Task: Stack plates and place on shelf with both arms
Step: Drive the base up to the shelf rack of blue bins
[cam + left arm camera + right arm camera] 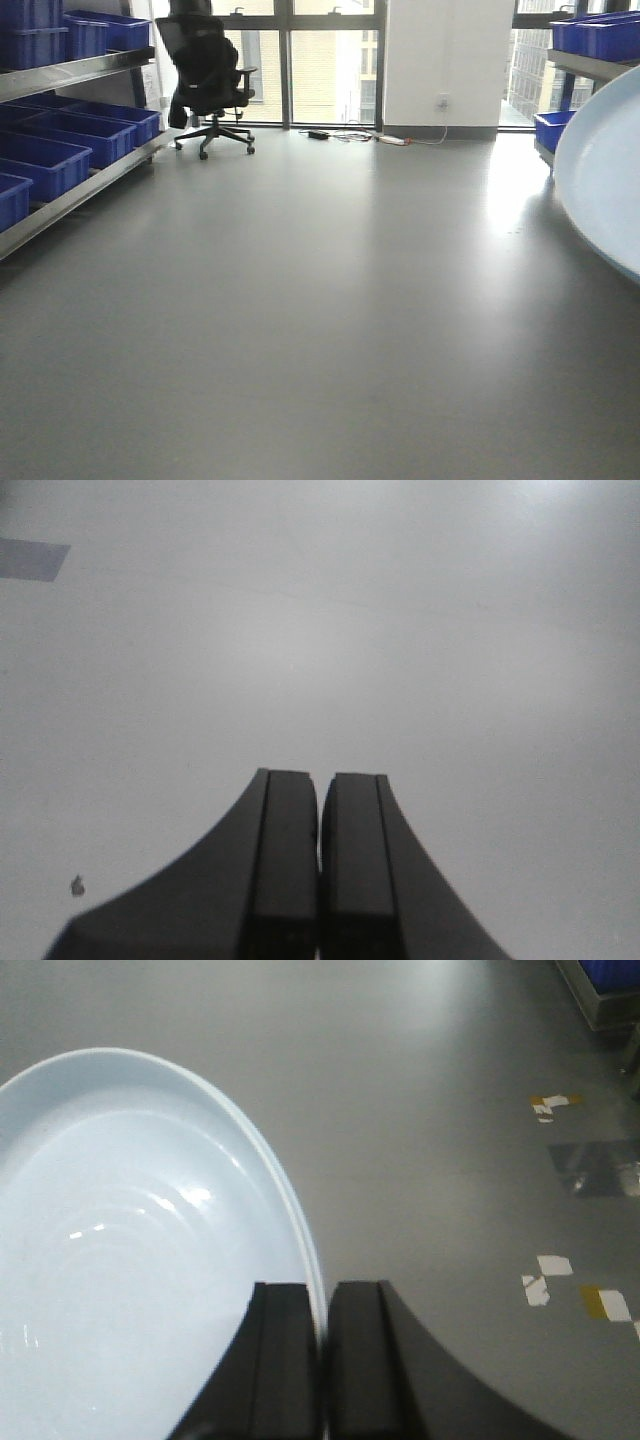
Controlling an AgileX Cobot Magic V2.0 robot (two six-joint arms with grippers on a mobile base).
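The right tool (323, 1305) was seen clamped on the rim of a pale blue plate (130, 1260), which was held up clear of the grey floor (430, 1110). The left tool (320, 800) was seen pressed together, nothing gripped, above the floor. In the front view the plate was seen tilted.

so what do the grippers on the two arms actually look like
The left gripper and right gripper look alike: two matte black fingers each, flat and blocky at the tips, flaring in a curve toward the base. No cables, markings or labels show, and the arms behind them are out of view.
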